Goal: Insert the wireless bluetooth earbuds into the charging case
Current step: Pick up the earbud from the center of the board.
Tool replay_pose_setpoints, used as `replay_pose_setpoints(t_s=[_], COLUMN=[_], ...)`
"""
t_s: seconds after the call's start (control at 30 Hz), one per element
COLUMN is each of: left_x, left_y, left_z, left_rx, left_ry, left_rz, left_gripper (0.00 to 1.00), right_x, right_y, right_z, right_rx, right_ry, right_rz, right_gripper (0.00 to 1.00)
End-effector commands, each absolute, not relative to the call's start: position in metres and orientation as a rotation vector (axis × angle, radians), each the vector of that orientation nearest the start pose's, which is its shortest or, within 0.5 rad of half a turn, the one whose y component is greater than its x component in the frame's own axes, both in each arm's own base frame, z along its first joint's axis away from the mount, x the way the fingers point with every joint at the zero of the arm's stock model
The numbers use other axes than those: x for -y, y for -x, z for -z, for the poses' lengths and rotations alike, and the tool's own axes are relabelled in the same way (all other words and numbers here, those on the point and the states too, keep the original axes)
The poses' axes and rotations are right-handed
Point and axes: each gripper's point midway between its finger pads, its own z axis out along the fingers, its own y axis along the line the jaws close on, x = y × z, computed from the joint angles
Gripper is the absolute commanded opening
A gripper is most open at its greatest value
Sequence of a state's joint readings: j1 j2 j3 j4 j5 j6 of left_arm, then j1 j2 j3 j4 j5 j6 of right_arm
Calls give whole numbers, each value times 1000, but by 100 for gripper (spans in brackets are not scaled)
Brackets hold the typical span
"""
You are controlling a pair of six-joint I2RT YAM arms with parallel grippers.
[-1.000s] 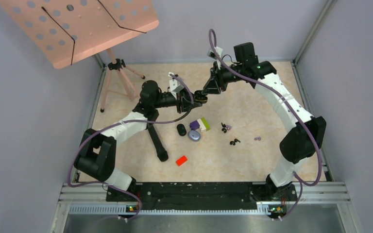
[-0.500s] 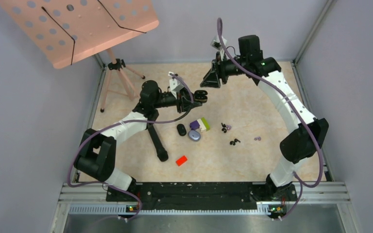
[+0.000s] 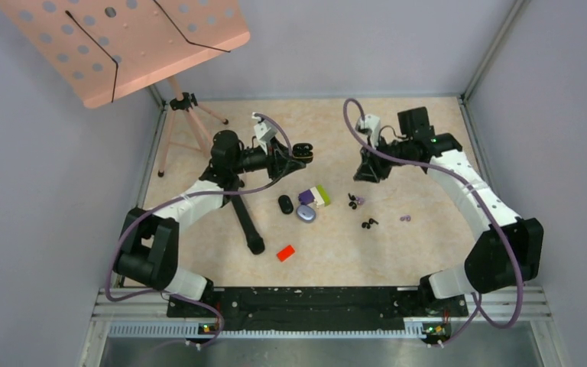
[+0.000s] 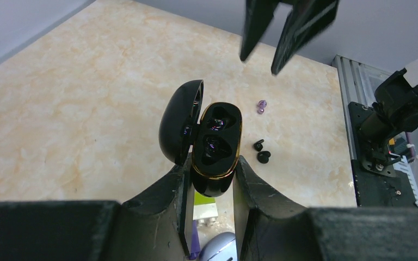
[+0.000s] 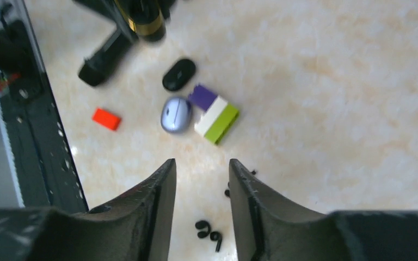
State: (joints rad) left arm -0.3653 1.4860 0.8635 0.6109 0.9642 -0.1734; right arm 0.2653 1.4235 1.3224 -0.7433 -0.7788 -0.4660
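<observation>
My left gripper (image 3: 294,153) is shut on an open black charging case (image 4: 216,147) with a gold rim and holds it above the table, lid (image 4: 177,125) swung left. Its wells look dark with purplish glints. My right gripper (image 3: 367,174) is open and empty, hovering above the loose earbuds. A black pair (image 3: 368,223) lies below it and shows between its fingers (image 5: 208,231). A black and purple cluster (image 3: 355,202) and a purple bud (image 3: 405,218) lie nearby. The left wrist view shows the black pair (image 4: 260,152) and a purple bud (image 4: 262,105).
A closed black case (image 3: 286,204), a lavender case (image 3: 306,213) and a purple, white and green block (image 3: 316,196) lie mid-table. A red block (image 3: 285,252) lies nearer the front. A long black rod runs beside them. A pink perforated stand (image 3: 122,42) overhangs the back left.
My right gripper has pulled away from the held case, swinging right and down over the loose earbuds. My left gripper has drawn back slightly left, still holding the case.
</observation>
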Motion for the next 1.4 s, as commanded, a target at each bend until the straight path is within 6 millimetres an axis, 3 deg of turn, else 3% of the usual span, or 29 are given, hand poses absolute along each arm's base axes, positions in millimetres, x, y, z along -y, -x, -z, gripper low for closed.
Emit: replay_pose_setpoints(t_s=[0.0,0.07,0.17,0.5,0.83,1.37], left_x=[269,265,259,242,238,232], left_y=[-315,-316,-318,-328,-327,-335], left_z=[-253,-253,-249,-240,-238,-235], left_rx=[-1430,-1449,-1485,-1553,-1572,-1584], left_ry=[-878,-856,-823,-740,-731,-708], left_rz=[1143,1133,1126,1086,1082,1054], left_gripper=[0,0,0,0,0,0], right_x=[-167,-157,-146,-139,-140,-142], right_y=[-285,-274,-268,-258,-268,-260], right_z=[-163,-134,-110,-72,-49,-33], right_rx=[-2060,-2147,-2220,-2231,-2282,-2328], right_ry=[1268,1269,1279,1480,1532,1611], right_rz=[-660,-647,-581,-483,-443,-449], right_gripper=[29,28,27,26,26,26])
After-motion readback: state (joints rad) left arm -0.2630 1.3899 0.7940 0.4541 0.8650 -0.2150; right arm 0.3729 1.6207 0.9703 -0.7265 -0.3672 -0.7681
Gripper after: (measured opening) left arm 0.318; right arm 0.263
